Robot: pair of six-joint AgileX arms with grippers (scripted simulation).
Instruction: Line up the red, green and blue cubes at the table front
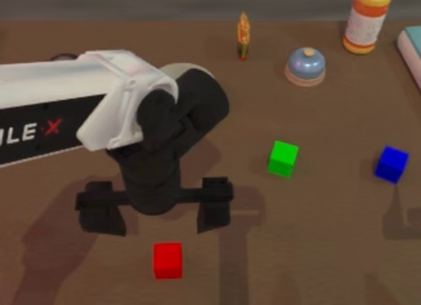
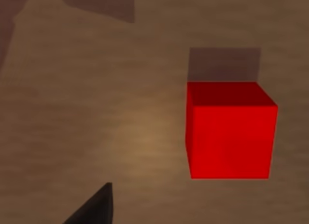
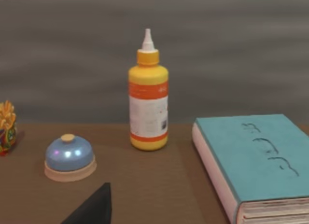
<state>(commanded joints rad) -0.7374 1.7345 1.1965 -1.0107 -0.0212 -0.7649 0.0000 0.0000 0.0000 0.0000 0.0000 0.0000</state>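
left gripper (image 1: 156,211) hung wide open, empty, over table (image 1: 316,239), just behind red cube (image 1: 168,260) near front edge. green cube (image 1: 283,158) mid-table, blue cube (image 1: 392,164) near right edge, well apart.

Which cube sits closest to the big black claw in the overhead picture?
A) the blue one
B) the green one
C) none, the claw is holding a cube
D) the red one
D: in the top view the red cube rests on the table just in front of the open, empty left gripper, while the green cube and blue cube lie farther right.
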